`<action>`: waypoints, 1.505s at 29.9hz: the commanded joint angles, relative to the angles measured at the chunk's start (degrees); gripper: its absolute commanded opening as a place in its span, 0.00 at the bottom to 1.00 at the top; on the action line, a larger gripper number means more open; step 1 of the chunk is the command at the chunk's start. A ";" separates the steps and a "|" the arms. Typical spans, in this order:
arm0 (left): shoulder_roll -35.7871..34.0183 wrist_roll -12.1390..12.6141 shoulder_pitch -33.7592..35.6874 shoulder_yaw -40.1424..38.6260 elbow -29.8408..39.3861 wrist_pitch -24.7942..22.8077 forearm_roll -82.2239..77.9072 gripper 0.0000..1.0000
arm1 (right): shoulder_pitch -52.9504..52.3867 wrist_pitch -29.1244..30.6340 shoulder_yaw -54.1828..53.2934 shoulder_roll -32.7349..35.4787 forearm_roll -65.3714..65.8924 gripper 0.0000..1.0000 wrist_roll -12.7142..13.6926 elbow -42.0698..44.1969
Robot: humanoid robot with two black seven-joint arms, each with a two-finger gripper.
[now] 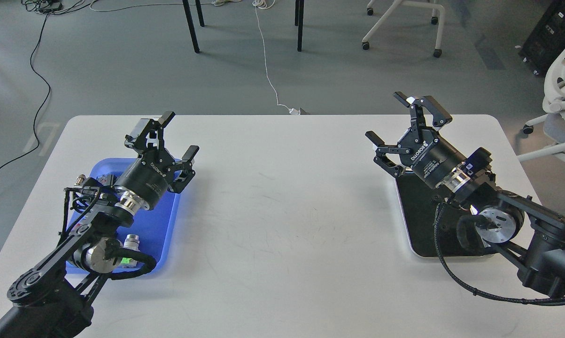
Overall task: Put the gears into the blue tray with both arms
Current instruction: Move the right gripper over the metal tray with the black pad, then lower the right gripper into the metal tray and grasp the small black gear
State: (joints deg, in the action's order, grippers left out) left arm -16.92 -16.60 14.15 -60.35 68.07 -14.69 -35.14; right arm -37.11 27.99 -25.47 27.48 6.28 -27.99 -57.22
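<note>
The blue tray [164, 217] lies on the white table at the left, largely covered by my left arm. My left gripper [180, 134] hangs open over the tray's far right corner with nothing between its fingers. At the right of the table my right gripper [386, 117] stands open and empty, just beyond the far left corner of a black-lined tray. No gears show; any in either tray are hidden by my arms.
A black-lined tray with a silver rim [416, 230] sits at the right under my right arm. Silver push-button switches [131, 242] lie in the blue tray, one with a green cap [127, 259]. Chairs and table legs stand on the floor beyond the white table [282, 211].
</note>
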 commanded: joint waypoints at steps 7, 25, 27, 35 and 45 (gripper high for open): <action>-0.13 -0.27 0.79 0.23 -0.05 -0.59 0.07 0.98 | -1.47 0.01 3.85 2.93 2.50 0.99 -0.01 0.00; -0.92 -3.88 3.34 1.47 -0.66 -1.13 -4.14 0.98 | -30.28 0.01 31.95 14.80 72.53 0.99 -0.01 1.40; -0.83 -3.96 3.16 1.47 -0.57 -1.21 -5.11 0.98 | -34.23 -3.10 36.96 14.45 78.24 0.99 -0.01 4.03; -1.01 -3.96 2.99 1.47 -0.05 -1.21 -5.11 0.98 | -38.82 -11.64 50.50 6.73 91.01 0.99 -0.01 15.37; -1.10 -3.96 2.99 1.47 0.04 -1.21 -5.11 0.98 | -36.10 -11.30 52.10 2.32 90.22 0.98 -0.01 15.91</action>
State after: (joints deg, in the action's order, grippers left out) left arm -18.02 -20.56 17.14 -58.89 68.19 -15.91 -40.26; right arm -74.19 16.70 26.38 29.77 96.77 -28.00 -40.83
